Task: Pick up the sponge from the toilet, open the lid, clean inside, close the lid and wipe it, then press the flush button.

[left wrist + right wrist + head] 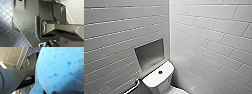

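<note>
The white toilet shows in the head view as its tank point(156, 79), low in the corner of the tiled walls, with the round dark flush button point(160, 72) on the tank top. A sliver of white sits below the tank at the picture's edge; I cannot tell whether it is lid or bowl. The bright blue sponge point(58, 68) looms very close in the right wrist view, speckled with darker pores, and my right gripper point(61, 91) is shut on it. My left gripper is shut and holds nothing that I can see.
A recessed niche point(150, 53) is set in the left wall above the tank. A metal grab bar point(134, 87) runs along that wall beside the toilet. Dark small-tiled floor point(6, 35) and a thin blue cable point(31, 33) show in the left wrist view.
</note>
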You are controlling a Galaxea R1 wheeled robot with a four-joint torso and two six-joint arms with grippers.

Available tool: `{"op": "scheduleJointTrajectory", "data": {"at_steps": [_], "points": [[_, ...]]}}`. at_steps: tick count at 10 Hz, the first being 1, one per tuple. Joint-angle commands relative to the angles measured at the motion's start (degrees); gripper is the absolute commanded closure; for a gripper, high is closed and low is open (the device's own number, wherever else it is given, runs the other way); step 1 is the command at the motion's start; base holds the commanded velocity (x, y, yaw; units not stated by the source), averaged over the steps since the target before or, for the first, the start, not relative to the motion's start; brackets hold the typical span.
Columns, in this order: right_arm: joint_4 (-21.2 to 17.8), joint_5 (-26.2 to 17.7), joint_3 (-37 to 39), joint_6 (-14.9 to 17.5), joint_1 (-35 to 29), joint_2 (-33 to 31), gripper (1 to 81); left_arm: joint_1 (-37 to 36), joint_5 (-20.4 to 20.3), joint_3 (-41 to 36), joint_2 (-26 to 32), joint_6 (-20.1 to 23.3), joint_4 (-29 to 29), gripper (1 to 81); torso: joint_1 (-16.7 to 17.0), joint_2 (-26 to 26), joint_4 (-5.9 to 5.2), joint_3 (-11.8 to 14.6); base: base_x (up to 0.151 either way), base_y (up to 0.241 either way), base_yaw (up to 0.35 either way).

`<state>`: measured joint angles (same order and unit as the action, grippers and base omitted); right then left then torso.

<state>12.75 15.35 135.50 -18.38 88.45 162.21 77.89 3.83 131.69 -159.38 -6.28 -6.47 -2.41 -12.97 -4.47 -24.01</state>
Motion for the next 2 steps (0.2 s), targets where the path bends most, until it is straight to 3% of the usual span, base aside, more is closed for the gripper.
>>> {"op": "scheduleJointTrajectory", "data": {"at_steps": [1, 2], "points": [[1.14, -2.78, 0.01, 0.28, -0.34, -0.02, 81.1, -0.49, 3.38, 7.23, -4.79, 0.13, -0.56, 81.1, 0.00, 0.00, 0.00, -0.05, 0.000, 0.000, 0.000], [1.14, -2.69, 0.72, 0.28, -0.24, 0.51, 81.1, -0.49, 3.38, 9.81, -6.39, 0.04, -0.56, 81.1, 0.02, -0.02, 0.00, 0.06, 0.000, 0.000, 0.000]]}}
